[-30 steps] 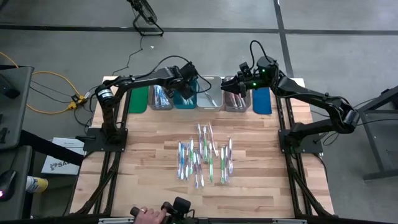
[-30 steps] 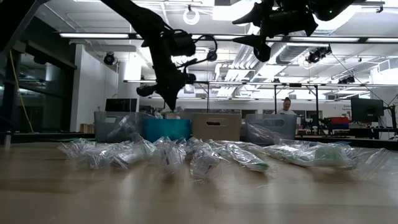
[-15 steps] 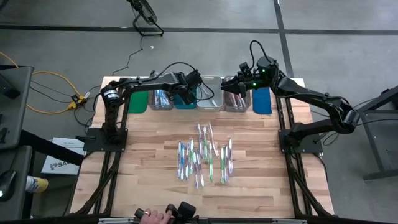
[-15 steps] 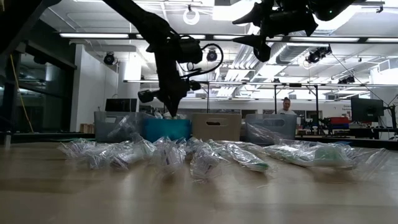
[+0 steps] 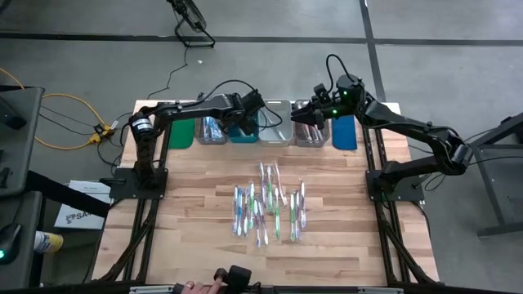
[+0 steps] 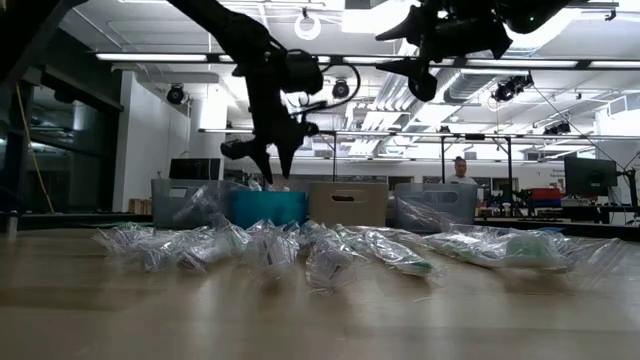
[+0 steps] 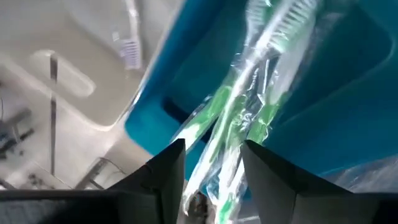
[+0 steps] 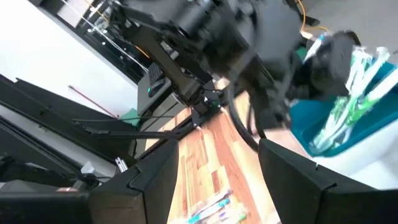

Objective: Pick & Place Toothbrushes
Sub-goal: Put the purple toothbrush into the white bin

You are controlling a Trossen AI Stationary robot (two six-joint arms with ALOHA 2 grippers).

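left gripper (image 7: 208, 171) has its fingers parted over the teal bin (image 5: 243, 131), a green toothbrush in clear wrap (image 7: 249, 118) between them, poking into that bin; right gripper (image 5: 304, 115) hangs wide open nearby

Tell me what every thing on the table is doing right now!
Left gripper: open over the teal plastic bin, green wrapped toothbrush between its fingers.
Right gripper: open, above the grey bin.
Pile of wrapped toothbrushes: lying on the wooden table.
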